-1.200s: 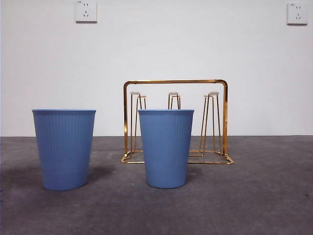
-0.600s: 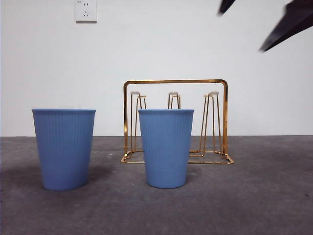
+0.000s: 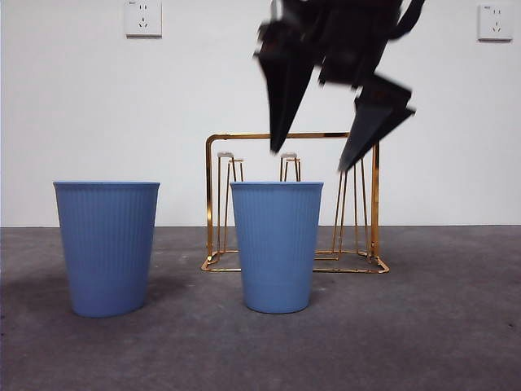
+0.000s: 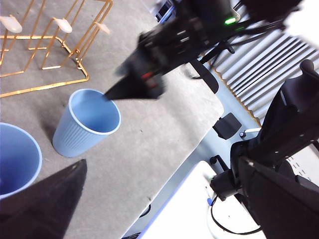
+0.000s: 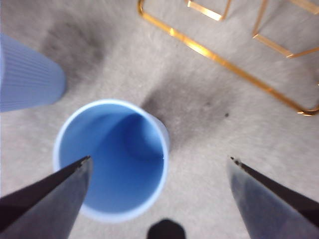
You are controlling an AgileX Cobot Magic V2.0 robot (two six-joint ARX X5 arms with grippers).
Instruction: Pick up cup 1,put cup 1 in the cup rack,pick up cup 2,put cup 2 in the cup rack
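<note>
Two blue cups with finely ribbed, tapering walls stand upright on the grey, matte table [image 3: 440, 326], mouths up and long axes vertical: cup 1 [image 3: 277, 246] sits in the middle just in front of the cup rack [image 3: 293, 204], and cup 2 [image 3: 107, 248] stands apart from it to one side. The cup rack is shiny gold wire with a rectangular arched handle frame, a flat base and slim upright hairpin prongs. The right gripper [image 3: 316, 161] hangs above cup 1 with its pointed black jaws spread wide and empty, while the left gripper [image 4: 149, 209] waits away from the cups, its jaws also wide apart.
</note>
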